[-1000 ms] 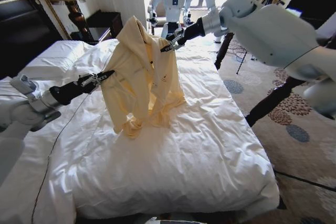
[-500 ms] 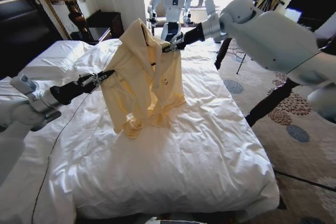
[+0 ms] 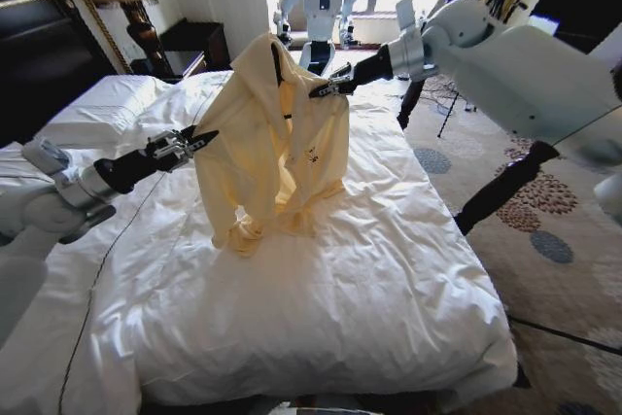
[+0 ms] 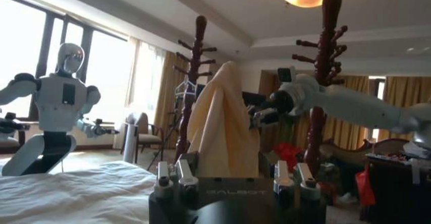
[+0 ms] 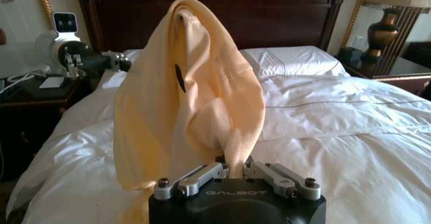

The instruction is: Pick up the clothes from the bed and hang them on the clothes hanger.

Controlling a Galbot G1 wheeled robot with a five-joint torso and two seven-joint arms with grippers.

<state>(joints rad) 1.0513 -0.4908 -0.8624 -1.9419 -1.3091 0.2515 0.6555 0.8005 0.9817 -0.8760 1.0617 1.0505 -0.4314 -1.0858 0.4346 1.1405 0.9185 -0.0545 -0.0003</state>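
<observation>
Bare duvet on the bed [image 3: 389,279] lies open; the draped shirt [image 3: 277,143] blocks the middle.

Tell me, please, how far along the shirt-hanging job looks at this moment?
Done: most of the shirt is lifted, only its lower end resting on the bed. In hand: the right gripper pinches the fabric, visibly clamped in its wrist view, and the left gripper is open and empty. Left: a dark hanger shows inside the collar; whether the shirt is properly seated is unclear.

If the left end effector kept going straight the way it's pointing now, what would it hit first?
Most likely the yellow shirt. The left end effector points across the bed with its tip right at the hanging fabric, though whether it already touches is unclear.
</observation>
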